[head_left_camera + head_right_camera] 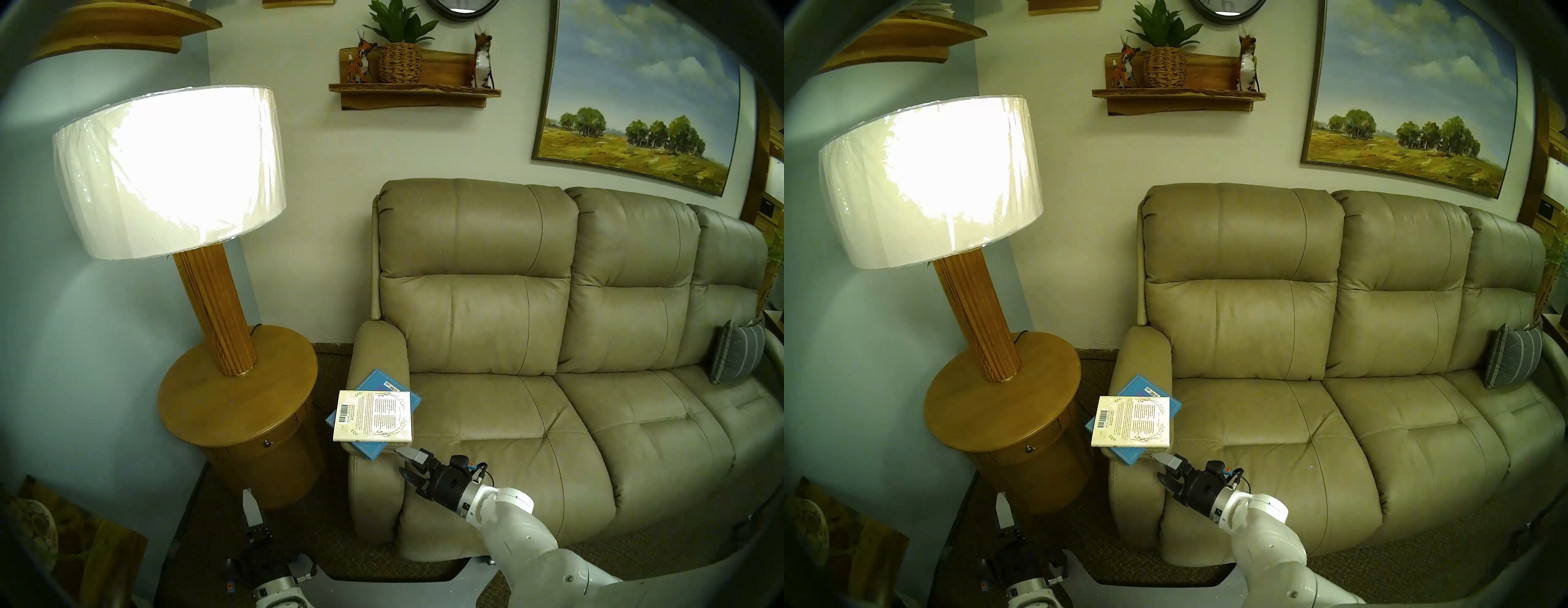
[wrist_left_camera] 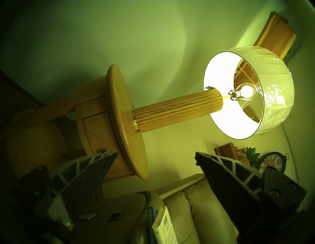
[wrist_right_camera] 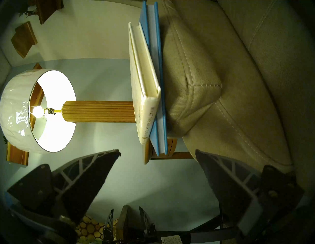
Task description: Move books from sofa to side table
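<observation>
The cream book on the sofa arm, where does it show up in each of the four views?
Head stereo left: cream book, lower centre, atop the blue book.
Head stereo right, lower centre-left.
Left wrist, bottom edge, seen edge-on.
Right wrist, upper centre, edge-on.
Shared landmark: the lit lamp, beside it in every view.

Sofa (image 1: pixel 509 339) smooth leather; side table (image 1: pixel 220 407) glossy wood.

View is rolled sideways. My left end effector (image 2: pixel 154 158) is spread wide, nothing between the fingers (image 2: pixel 88 172). Ahead: round side table (image 2: pixel 126 122) carrying the lit lamp (image 2: pixel 177 110). Cream book (image 2: pixel 164 228) on sofa armrest (image 2: pixel 129 214), bottom edge.
</observation>
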`<action>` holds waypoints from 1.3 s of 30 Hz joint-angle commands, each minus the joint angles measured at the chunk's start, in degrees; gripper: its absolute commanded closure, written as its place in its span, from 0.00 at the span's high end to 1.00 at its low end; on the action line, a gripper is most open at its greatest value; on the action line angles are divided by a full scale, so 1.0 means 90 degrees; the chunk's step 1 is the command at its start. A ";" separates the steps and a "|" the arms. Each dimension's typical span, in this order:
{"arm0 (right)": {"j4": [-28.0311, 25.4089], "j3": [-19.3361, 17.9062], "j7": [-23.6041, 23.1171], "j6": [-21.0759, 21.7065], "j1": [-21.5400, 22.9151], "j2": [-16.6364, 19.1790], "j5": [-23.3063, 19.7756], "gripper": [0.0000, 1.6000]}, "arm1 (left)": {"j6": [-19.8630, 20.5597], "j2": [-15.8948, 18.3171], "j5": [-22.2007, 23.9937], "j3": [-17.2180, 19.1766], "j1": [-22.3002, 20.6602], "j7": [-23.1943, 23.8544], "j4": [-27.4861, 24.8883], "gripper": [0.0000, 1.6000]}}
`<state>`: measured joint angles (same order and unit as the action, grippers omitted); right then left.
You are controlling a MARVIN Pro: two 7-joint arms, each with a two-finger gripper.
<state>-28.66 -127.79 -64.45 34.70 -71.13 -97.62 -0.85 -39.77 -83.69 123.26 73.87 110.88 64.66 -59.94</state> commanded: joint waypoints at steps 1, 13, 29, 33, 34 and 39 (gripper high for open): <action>0.0117 -0.0157 0.0086 0.0024 0.0584 -0.0044 -0.0198 1.00 | 0.0000 -0.0001 -0.0009 0.0003 0.0002 0.0038 -0.0036 1.00; 0.0564 -0.0372 0.0185 -0.0052 0.0958 0.0079 -0.0281 1.00 | 0.0001 -0.0002 -0.0008 0.0004 0.0004 0.0042 -0.0038 1.00; 0.1512 -0.0449 0.0346 -0.0091 0.1376 0.0480 -0.0151 0.42 | 0.0002 -0.0002 -0.0007 0.0005 0.0005 0.0047 -0.0039 1.00; 0.1827 -0.0394 0.0565 -0.0097 0.1482 0.0600 -0.0067 0.47 | 0.0002 -0.0002 -0.0007 0.0006 0.0005 0.0047 -0.0039 1.00; 0.1854 -0.0399 0.0605 -0.0147 0.1486 0.0604 -0.0068 0.43 | 0.0002 -0.0003 -0.0007 0.0006 0.0005 0.0048 -0.0039 1.00; 0.1850 -0.0474 0.0436 -0.0306 0.1452 0.0688 -0.0100 0.29 | 0.0001 -0.0002 -0.0007 0.0005 0.0004 0.0046 -0.0039 1.00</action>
<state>-12.05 -131.66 -58.77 33.15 -59.77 -92.36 -1.08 -39.77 -83.70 123.27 73.87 110.85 64.64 -59.92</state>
